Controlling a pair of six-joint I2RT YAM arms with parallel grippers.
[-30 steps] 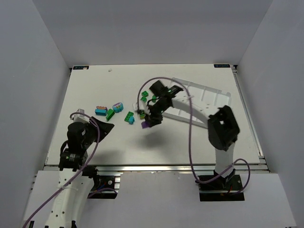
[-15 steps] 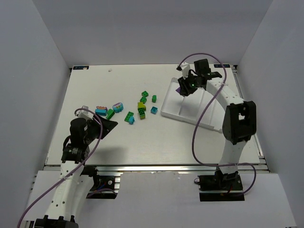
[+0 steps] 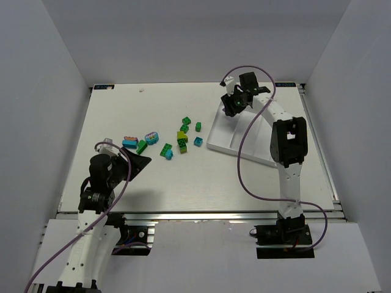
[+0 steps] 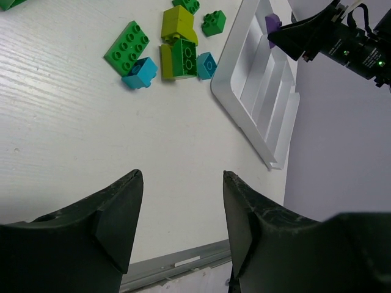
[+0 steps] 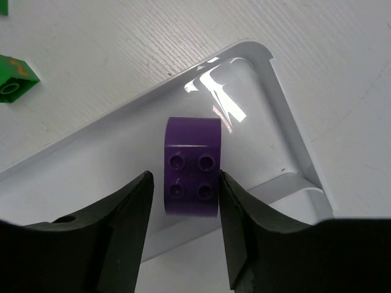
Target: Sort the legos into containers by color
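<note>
Purple lego point(image 5: 192, 175) over tray point(image 5: 122, 152) corner

right claw point(image 5: 185, 183) is over the far-left corner of the tray point(image 5: 276, 85). 2x2 brick point(image 5: 192, 174) is still in the air over that corner compartment, at the claw's tip and between its fingers. There's a gap on one side; can't tell if the other side touches. loose legos point(image 3: 182, 139) are on the desk point(image 3: 122, 110), outside the tray, left of right claw and nearer the bases. left claw point(image 4: 180, 183) is over the desk with nothing between its fingers. That cluster is ahead of it, slightly left, and the tray is ahead-right, well apart. second lego group point(image 3: 140, 141) is just beyond left claw.
</note>
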